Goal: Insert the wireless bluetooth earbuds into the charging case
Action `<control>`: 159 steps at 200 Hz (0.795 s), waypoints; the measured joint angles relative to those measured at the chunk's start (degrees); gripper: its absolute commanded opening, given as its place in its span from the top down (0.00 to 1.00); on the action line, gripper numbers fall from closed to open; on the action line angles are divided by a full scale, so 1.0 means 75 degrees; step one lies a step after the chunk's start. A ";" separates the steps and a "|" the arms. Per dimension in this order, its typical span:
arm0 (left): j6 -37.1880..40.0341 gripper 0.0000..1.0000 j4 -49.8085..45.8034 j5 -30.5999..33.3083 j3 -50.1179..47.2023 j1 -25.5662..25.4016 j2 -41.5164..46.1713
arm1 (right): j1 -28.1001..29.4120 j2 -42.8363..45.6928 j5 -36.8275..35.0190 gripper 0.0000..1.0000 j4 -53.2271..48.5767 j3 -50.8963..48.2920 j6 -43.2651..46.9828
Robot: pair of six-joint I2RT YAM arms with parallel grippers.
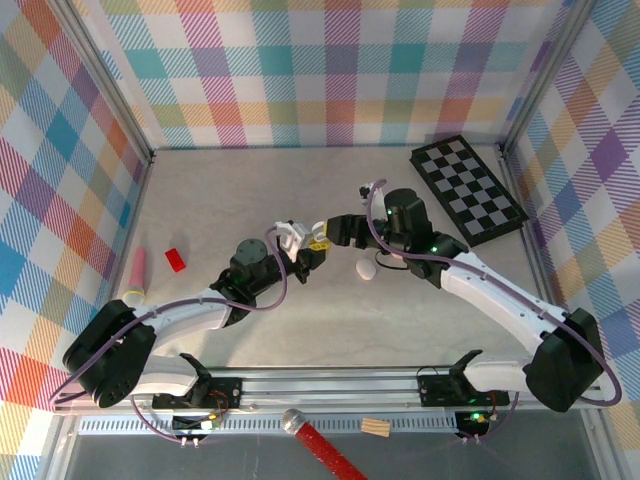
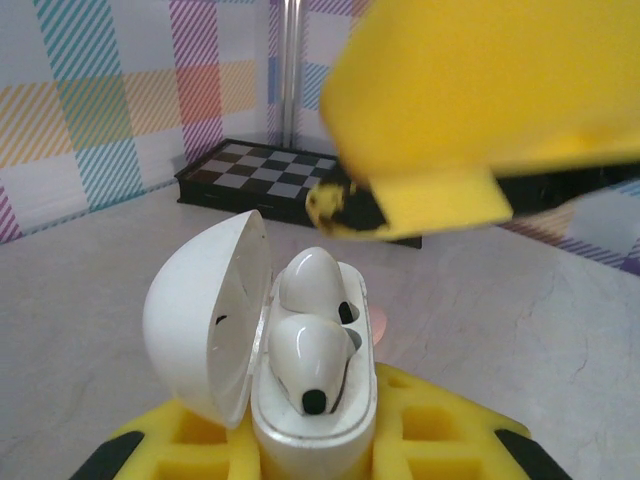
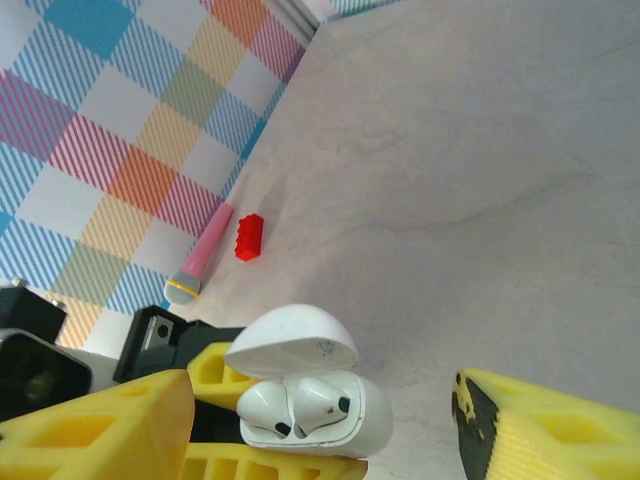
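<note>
L fingers [image 1: 298,250] clamped on open case [image 2: 312,430]; two white earbuds [image 2: 308,350] seated inside. R fingers [image 1: 322,236] apart, empty, just above case.

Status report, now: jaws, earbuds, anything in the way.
Left jaws shut on charging case, lid open. Right jaws open, close over it. Two white earbuds seated inside. One loose white piece on table nearby, not blocking.

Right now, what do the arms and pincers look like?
The left arm and right arm have white links, black joints and looping purple cables; green lights glow on the right one. The left pincer and right pincer have blocky yellow fingers with black trim.
</note>
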State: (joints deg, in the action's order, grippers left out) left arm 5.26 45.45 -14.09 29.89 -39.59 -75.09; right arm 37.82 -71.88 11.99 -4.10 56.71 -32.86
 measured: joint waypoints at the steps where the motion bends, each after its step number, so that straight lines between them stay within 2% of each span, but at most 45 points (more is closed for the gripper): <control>1: 0.0009 1.00 0.0000 0.0000 -0.0006 0.0000 0.0000 | 0.0000 0.0009 -0.0026 0.30 -0.0029 0.0009 -0.0003; 38: 0.0694 1.00 0.0058 0.0087 -0.0082 0.0006 -0.0026 | -0.0003 -0.0437 -0.0746 0.28 -0.1384 0.1087 -0.0052; 91: 0.1105 1.00 0.0166 0.0082 -0.0079 0.0006 -0.0233 | -0.0052 -0.2151 -0.0691 0.27 -0.3072 0.2908 0.0160; 115: 0.1102 1.00 0.0102 0.0085 -0.0085 0.0006 -0.0291 | -0.0052 -0.2550 -0.0571 0.27 -0.3468 0.3092 0.0280; 159: 0.0877 1.00 0.0102 0.0090 -0.0085 0.0058 -0.0315 | -0.0073 -0.2410 -0.0565 0.27 -0.3652 0.3098 0.0446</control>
State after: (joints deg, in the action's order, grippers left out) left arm 11.84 46.22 -13.41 29.26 -39.16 -77.45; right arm 37.28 -89.95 7.75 -31.48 79.94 -29.52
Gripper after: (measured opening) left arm 0.198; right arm 0.728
